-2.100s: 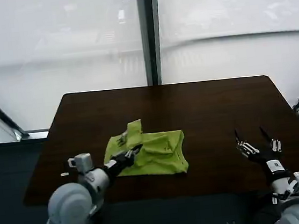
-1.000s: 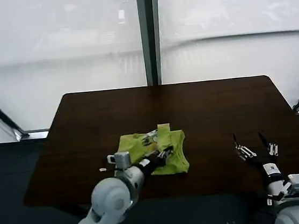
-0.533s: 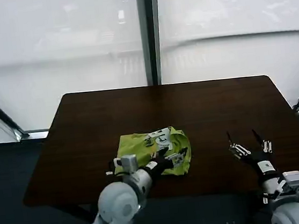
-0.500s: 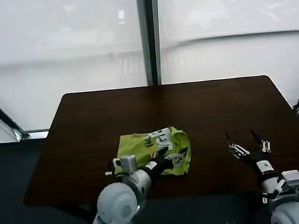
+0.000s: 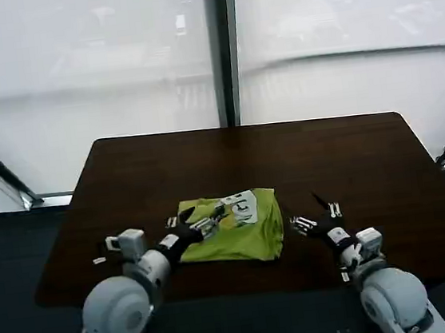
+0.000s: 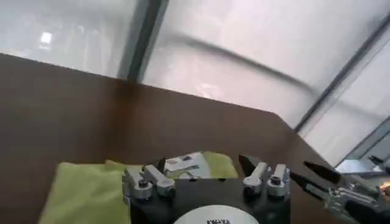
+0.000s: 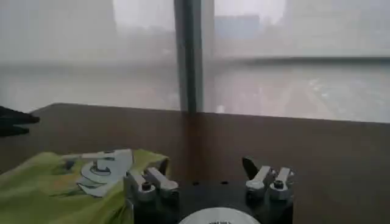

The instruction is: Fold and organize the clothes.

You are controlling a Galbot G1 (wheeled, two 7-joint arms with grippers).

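While the folded lime-green t-shirt lies mid-surface, the open left gripper rests over its left edge; the open right gripper hovers just beside its right edge.

Green t-shirt on brown table

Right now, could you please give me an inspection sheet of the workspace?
Surface: dark brown table, bare around the garment.
Job's things: lime-green t-shirt lying folded near the table's front edge, white print facing up.
Clutter: nothing seen.
Grippers: left gripper open over the shirt's left part; right gripper open just right of the shirt, above the table.
Cables: a thin dark cable on the floor beyond the right arm.
Surroundings: frosted windows with a dark frame post behind the table.
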